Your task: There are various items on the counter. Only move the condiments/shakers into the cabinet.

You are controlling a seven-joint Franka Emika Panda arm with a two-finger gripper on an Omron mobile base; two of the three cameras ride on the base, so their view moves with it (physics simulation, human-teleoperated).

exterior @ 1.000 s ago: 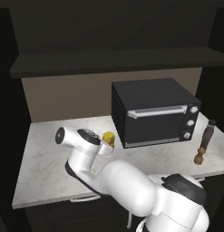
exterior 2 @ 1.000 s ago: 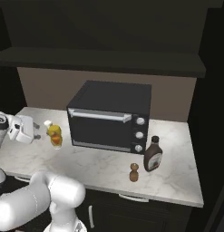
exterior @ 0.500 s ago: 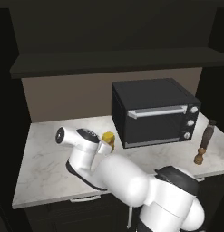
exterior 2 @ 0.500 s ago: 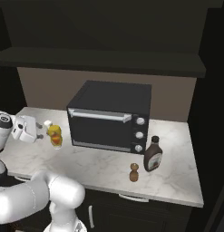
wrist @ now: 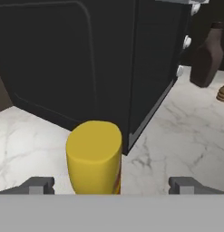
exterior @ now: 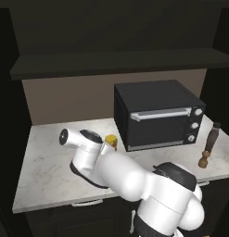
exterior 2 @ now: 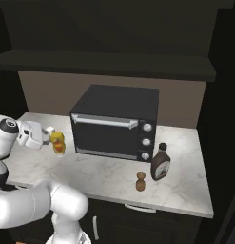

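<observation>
Standing upright on the marbled table (exterior 2: 104,176), the yellow squeeze bottle (wrist: 94,156) is seen just beside the left front corner of the black toaster oven (exterior 2: 115,123), close to its side wall but, as far as can be told, not touching it. The pincer (wrist: 111,185) is held level with the bottle, its jaws spread fully wide and empty; in the hand view the bottle lies between the two finger tips (wrist: 37,185), nearer the one on the view's left, with clear marble showing on the other side. In the right base view the pincer (exterior 2: 46,137) is seen just short of the bottle (exterior 2: 57,143). The bottle is judged to be light, of thin, smooth plastic that yields under pressure and may slip, so a moderate squeeze is advised. A hold on the straight body, about mid-height over the red label, is judged best; a hold near the rounded top would likely slide off. Clearance against the oven wall is tight for the far finger. The small wooden pepper shaker (exterior 2: 141,181) and the dark brownish bottle (exterior 2: 160,163) stand well apart on the right of the table. The cabinet (exterior 2: 109,64) shelf above is dark.
</observation>
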